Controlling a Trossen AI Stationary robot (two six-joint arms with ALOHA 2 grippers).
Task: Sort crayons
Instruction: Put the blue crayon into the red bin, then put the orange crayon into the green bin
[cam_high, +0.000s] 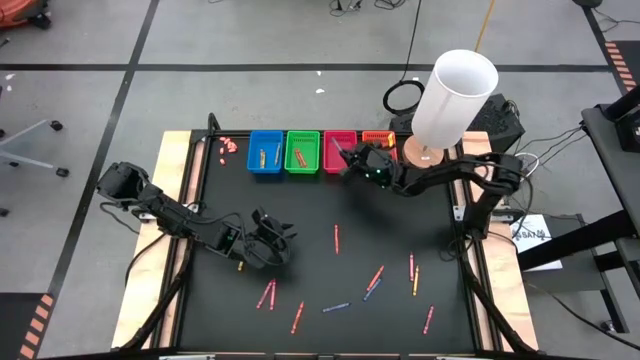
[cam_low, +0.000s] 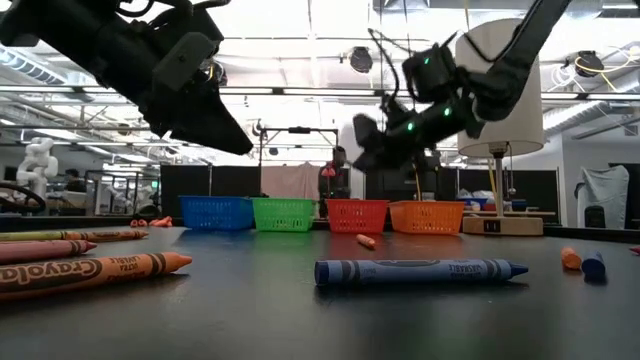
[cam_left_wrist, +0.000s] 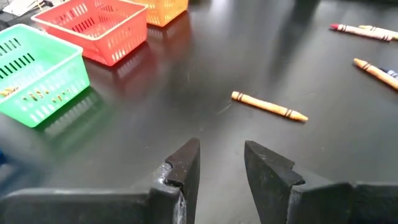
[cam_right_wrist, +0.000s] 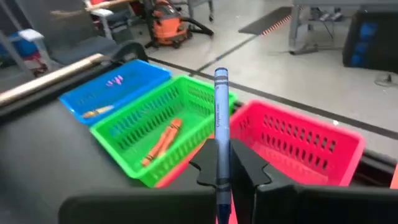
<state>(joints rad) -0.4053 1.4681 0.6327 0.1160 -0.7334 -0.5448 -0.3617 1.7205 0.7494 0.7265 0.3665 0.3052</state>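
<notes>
My right fingers (cam_right_wrist: 222, 163) are pinched shut on a thin blue wax crayon (cam_right_wrist: 221, 124), which stands upright between them, its tip pointing down. That hand hangs above the far end of the black desk (cam_high: 300, 220), by the row of four small rectangular plastic baskets: the blue basket (cam_right_wrist: 115, 93), the green basket (cam_right_wrist: 168, 127), the red-pink basket (cam_right_wrist: 298, 146) and the orange basket (cam_low: 427, 216). From my right wrist, the held crayon sits over the edge where the green and red-pink baskets meet. The green basket has orange crayons (cam_right_wrist: 161, 142) lying in it, and the blue basket holds a few small sticks whose colours I cannot tell well. My left fingers (cam_left_wrist: 221, 165) stand partly apart with nothing between them, hovering above the desk towards its near left side. Ahead of them a single orange crayon (cam_left_wrist: 268, 106) lies flat on the bare desk, apart from my fingertips. More loose crayons (cam_high: 375, 278) are scattered over the near half of the desk in red, pink, orange and blue, among them a long blue crayon (cam_low: 420, 271) lying on its side close to the low camera. A tall white cylindrical lamp shade (cam_high: 455, 95) stands on a wooden base beside the orange basket. A cluster of tiny pinkish bits (cam_high: 229, 145) lies at the desk's far left corner.
</notes>
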